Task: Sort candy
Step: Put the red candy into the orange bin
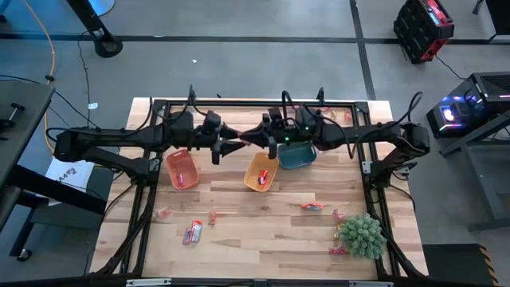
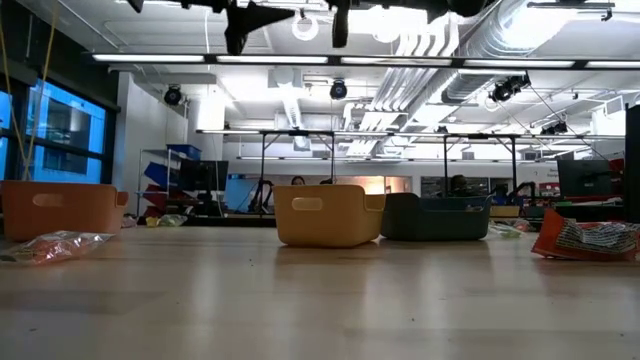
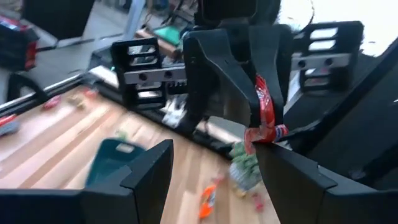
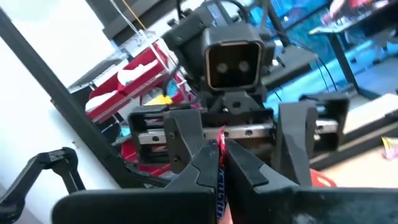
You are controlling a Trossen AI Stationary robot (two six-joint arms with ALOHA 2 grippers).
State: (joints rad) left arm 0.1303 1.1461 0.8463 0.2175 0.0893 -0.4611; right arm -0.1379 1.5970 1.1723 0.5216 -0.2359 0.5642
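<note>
Holding both arms raised over the middle of the counter, tips facing each other, mid hand-off by the look of it. My right hand is pressed together on a red-wrapped candy; from the left wrist view the wrapper hangs down out of its tips. My left hand is part open, its fingers to either side of that dangling wrapper and not touching it as far as I can see.

Below the hands sit three bins in a row: orange bin, yellow-orange bin, blue bin. More candy lies loose on the near half of the counter: one piece near the left, another right of centre, a few close to the green spiky plant.

Risks as I judge them:
- The wrapper is thin and limp. If the left hand closes on the loose tail only, the piece may slide out once the right lets go, and drop from height
- A drop here could land in the wrong bin, or bounce off the counter
- The two hands are very close, tip to tip. Any forward creep while closing could knock fingers together and jolt the candy free
- If the right releases early, nothing holds it
- Cannot tell which bin red belongs in; contents are hard to read from above
</note>
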